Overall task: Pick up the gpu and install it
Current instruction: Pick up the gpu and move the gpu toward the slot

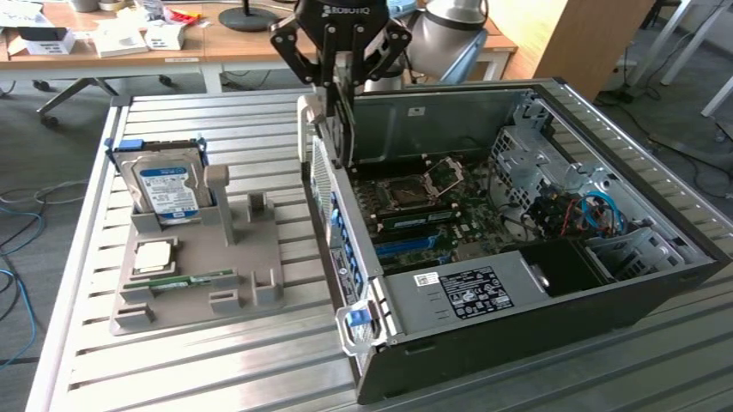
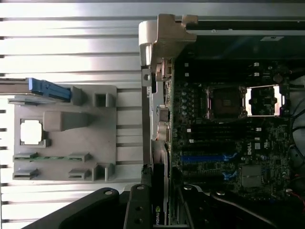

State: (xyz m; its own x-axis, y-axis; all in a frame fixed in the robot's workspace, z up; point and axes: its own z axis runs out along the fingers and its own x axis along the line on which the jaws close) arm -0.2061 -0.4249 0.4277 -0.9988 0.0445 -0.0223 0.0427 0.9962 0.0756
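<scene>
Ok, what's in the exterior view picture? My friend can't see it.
A robot gripper holds the gpu edge-on over the open computer case. On the exterior view's left, a grey tray holds a hard drive, a processor and a memory stick.

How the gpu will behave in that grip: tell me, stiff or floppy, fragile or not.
Probably stiff: the gpu hangs straight, edge-on, from the tool without visible sag. Likely light for its length, being a thin flat card. Possibly apt to pivot if bumped, since it is gripped near its upper end only.
</scene>
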